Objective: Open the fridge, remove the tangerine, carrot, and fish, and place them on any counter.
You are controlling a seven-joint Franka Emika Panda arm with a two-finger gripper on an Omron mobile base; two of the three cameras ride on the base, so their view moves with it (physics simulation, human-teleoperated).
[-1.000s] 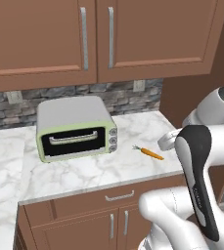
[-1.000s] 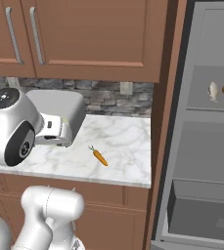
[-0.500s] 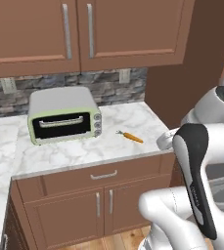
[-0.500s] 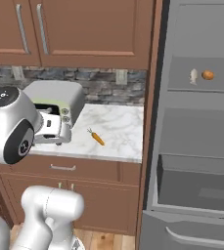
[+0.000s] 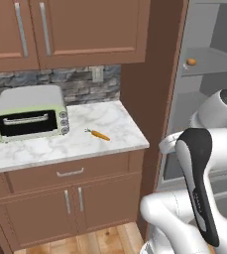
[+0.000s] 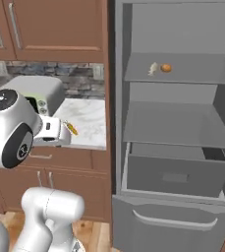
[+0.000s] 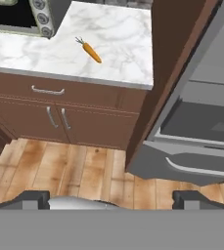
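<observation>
The carrot (image 7: 91,52) is lying on the white marble counter (image 5: 40,149), well apart from the gripper (image 7: 111,199) and sitting at about eleven o'clock from it in the hand view, with its green top pointing toward the toaster oven (image 5: 29,113). The gripper's two dark tips are standing wide apart over the wooden floor (image 7: 59,168) and are holding nothing. The fridge (image 6: 175,147) is standing open at the counter's right end, and the tangerine (image 6: 166,68) and the pale fish (image 6: 154,69) (just beside each other) are resting on its upper shelf, far from the gripper.
</observation>
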